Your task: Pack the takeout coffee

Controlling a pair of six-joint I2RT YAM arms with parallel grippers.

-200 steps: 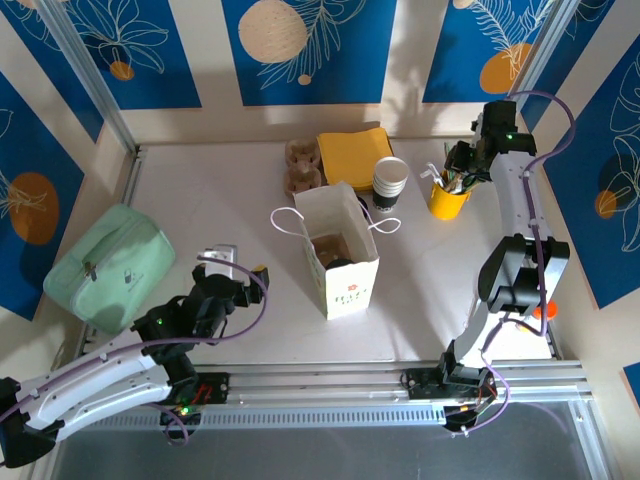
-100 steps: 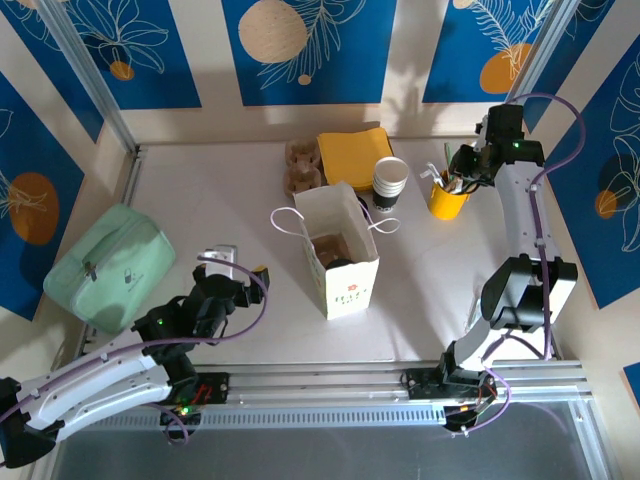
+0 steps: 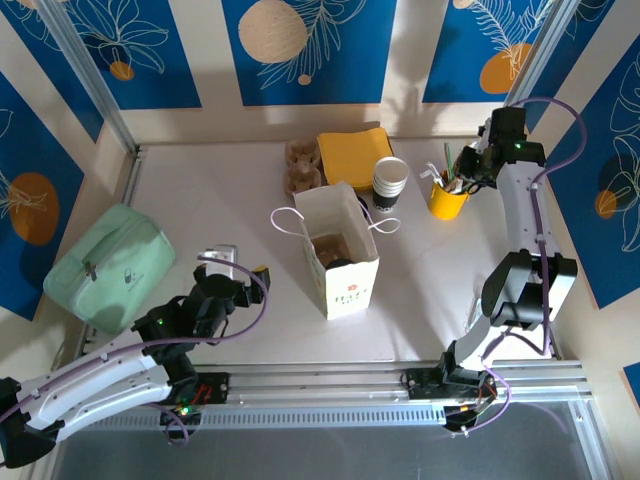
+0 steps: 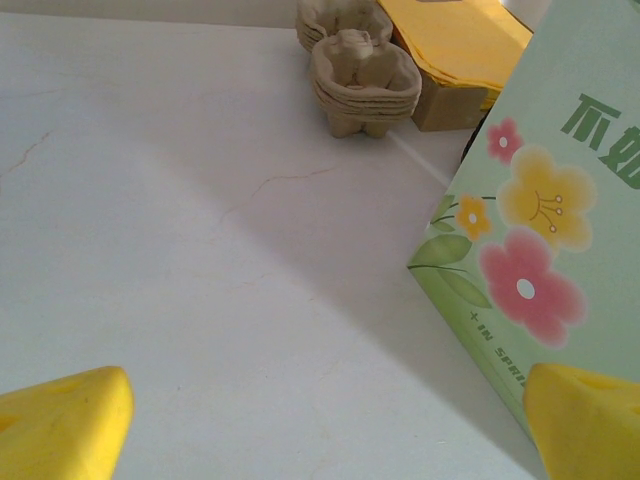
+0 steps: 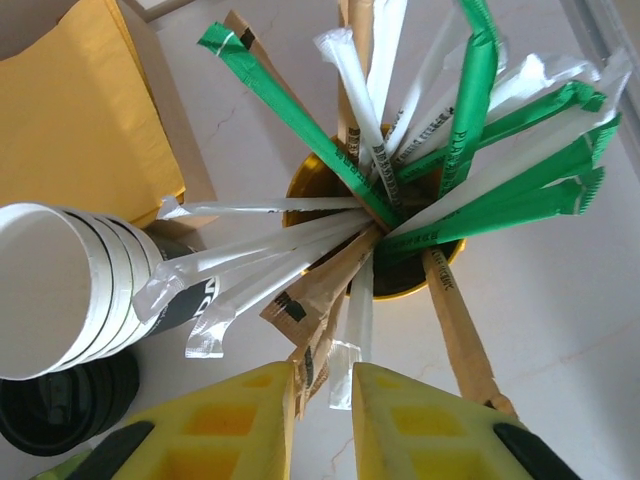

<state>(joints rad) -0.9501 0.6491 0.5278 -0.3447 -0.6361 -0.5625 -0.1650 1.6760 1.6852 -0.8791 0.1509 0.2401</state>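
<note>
The paper bag (image 3: 345,285) stands open at the table's middle, its flowered green side (image 4: 540,240) close on the right of the left wrist view. Inside it lie a brown carrier and a dark round shape (image 3: 340,262); whether that is the takeout coffee's black lid I cannot tell. My left gripper (image 3: 235,280) (image 4: 320,440) is held above the table left of the bag, open and empty. My right gripper (image 3: 462,172) (image 5: 322,400) hovers over the yellow cup (image 3: 448,200) of wrapped straws, jaws narrowly open, with brown and white wrapper ends (image 5: 330,330) hanging between the fingertips.
A stack of lidless white-rimmed cups (image 3: 390,180) (image 5: 60,290) stands beside the yellow cup, with a loose black lid (image 5: 60,400) below it. Yellow napkins (image 3: 355,150) and pulp carriers (image 3: 302,165) (image 4: 362,80) sit behind the bag. A mint pouch (image 3: 108,265) lies at the left.
The right arm's wrist has shifted slightly rightward and settled above the yellow straw cup. The left arm and the bag have not moved.
</note>
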